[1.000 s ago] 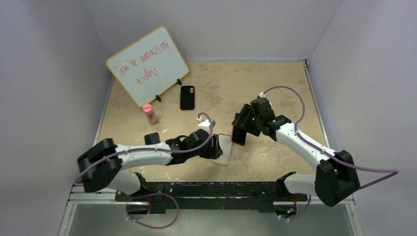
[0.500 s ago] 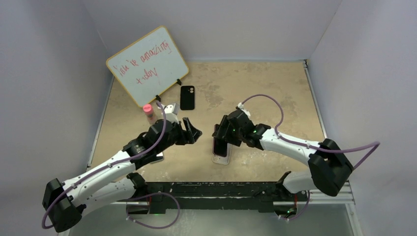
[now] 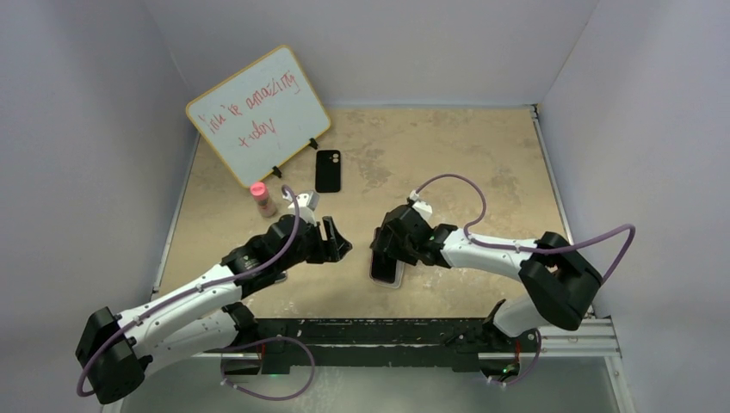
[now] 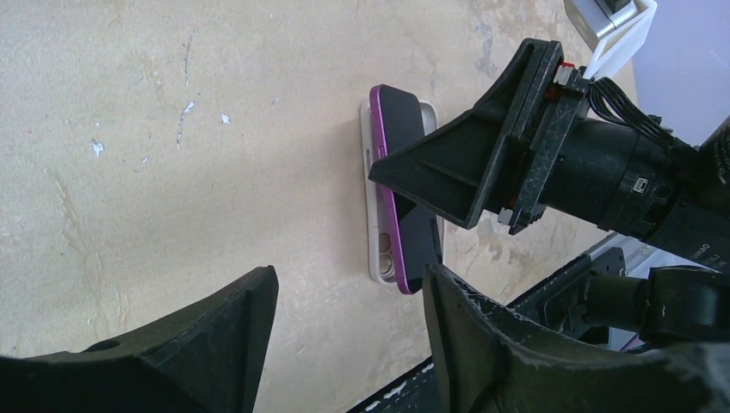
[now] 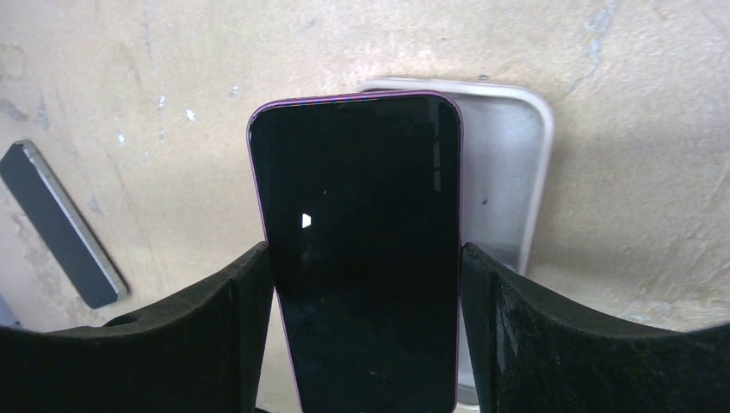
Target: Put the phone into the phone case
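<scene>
My right gripper (image 3: 392, 249) is shut on the phone (image 5: 361, 241), which has a glossy black screen and a thin purple rim; the fingers press its two long sides. The phone (image 3: 386, 265) hangs tilted over a whitish phone case (image 5: 504, 181) lying open side up near the table's front. In the left wrist view one long edge of the phone (image 4: 405, 198) rests along the case (image 4: 372, 224), whose camera opening shows. My left gripper (image 3: 340, 241) stands open and empty just left of them. A matte black phone case (image 3: 327, 170) lies at the back.
A second dark phone with a silvery rim (image 5: 56, 225) lies flat on the table to the left. A whiteboard with red writing (image 3: 256, 112) leans at the back left, and a small pink-capped bottle (image 3: 262, 200) stands in front of it.
My left gripper let go at the whitish case, drew back to the left and opened. My right gripper carried the phone down and leftward onto the case.
</scene>
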Action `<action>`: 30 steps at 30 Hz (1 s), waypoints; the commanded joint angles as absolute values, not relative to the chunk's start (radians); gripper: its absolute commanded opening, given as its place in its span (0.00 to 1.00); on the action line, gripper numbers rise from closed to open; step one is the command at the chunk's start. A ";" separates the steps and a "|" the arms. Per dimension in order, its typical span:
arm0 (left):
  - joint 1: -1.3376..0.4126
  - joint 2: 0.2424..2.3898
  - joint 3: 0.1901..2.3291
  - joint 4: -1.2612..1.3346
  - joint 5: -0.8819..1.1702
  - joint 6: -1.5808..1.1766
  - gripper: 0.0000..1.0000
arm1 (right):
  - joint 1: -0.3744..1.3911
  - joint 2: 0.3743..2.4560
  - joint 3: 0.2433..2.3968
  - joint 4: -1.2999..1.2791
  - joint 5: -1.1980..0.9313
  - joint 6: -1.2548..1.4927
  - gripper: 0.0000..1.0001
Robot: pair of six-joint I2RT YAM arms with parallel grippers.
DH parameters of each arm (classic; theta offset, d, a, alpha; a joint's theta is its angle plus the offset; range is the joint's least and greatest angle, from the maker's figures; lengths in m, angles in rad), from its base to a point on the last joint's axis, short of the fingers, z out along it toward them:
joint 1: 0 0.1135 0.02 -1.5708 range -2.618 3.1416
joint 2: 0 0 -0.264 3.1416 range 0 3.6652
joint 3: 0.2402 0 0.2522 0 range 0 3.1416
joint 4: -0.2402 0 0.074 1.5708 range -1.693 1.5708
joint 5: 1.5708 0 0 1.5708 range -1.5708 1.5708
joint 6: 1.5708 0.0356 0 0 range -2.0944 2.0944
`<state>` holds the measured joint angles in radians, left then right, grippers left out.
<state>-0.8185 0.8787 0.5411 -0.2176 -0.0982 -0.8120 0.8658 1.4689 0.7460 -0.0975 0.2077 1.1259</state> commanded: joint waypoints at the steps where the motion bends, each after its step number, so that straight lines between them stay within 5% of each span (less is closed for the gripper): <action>1: -0.815 0.903 0.522 -0.166 -0.066 -0.825 0.64 | 0.871 1.449 0.725 -0.054 0.274 1.162 0.39; 7: -0.815 0.945 0.508 -0.129 -0.049 -0.831 0.62 | 0.871 1.451 0.715 -0.062 0.280 1.166 0.48; 17: -0.815 1.007 0.512 -0.108 -0.060 -0.825 0.61 | 0.874 1.390 0.725 -0.119 0.291 1.167 0.80; 25: -0.815 1.032 0.523 -0.098 -0.057 -0.826 0.60 | 0.873 1.350 0.747 -0.178 0.287 1.164 0.88; 30: -0.815 1.063 0.529 -0.068 -0.056 -0.815 0.58 | 0.874 1.288 0.741 -0.209 0.291 1.123 0.80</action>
<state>-0.8185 1.0393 0.5102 -0.1322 -0.0574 -0.8265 0.8696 1.3472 0.7177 -0.1558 0.2497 1.1469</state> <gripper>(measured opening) 0.596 0.842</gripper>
